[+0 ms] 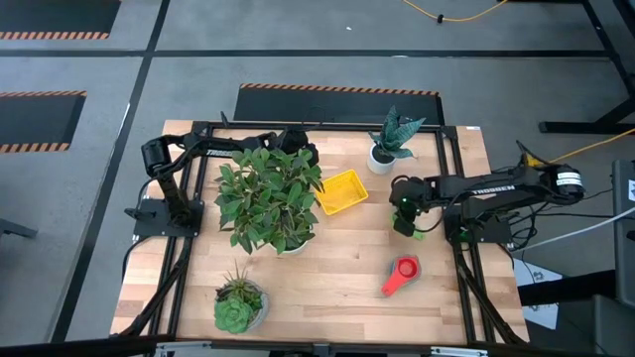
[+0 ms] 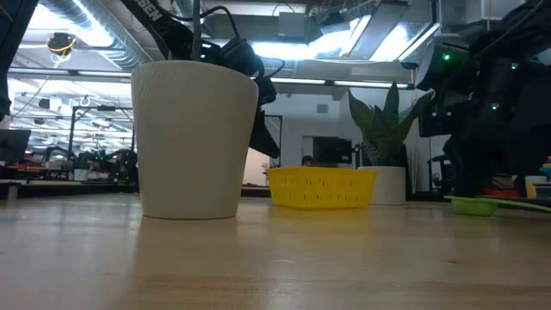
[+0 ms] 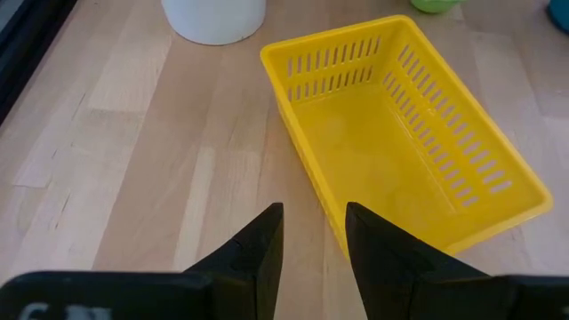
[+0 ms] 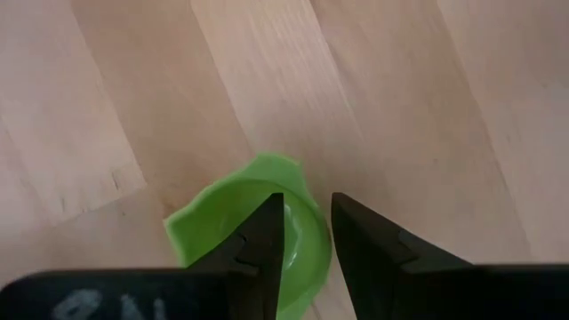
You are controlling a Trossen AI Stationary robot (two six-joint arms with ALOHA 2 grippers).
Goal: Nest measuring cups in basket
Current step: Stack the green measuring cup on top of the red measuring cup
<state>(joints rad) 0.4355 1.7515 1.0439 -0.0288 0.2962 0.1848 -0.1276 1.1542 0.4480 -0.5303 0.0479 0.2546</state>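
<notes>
**Right gripper on the green cup, basket empty at table centre**

I take the basket [image 1: 340,191] as my landmark: it sits on the wooden table [image 1: 337,278] near the middle, tilted at an angle, and from the left wrist camera I see its slotted walls and bare floor with nothing inside [image 3: 404,142].

To the right of the basket, apart from it, lies the green measuring cup [image 4: 253,231]. My right gripper [image 4: 307,233] is down on it, one finger inside the bowl and the other outside the rim, the narrow gap between them spanning the cup's wall; I cannot tell whether the pads are actually pressing on it. From above, the green cup [image 1: 409,230] shows only partly under the gripper [image 1: 402,213]. In the low view the cup [image 2: 475,205] rests on the wood with its flat handle pointing right.

Farther from the basket, towards the front right of the table, is a red measuring cup [image 1: 401,274].

My left gripper [image 3: 313,238] hovers just beside the basket's near corner, fingers slightly apart and holding nothing.

A large leafy plant [image 1: 268,198] in a white pot [image 2: 194,138] stands just left of the basket. A small spiky plant [image 1: 392,139] stands behind it to the right, and a succulent [image 1: 238,305] sits well off at the front left.
</notes>
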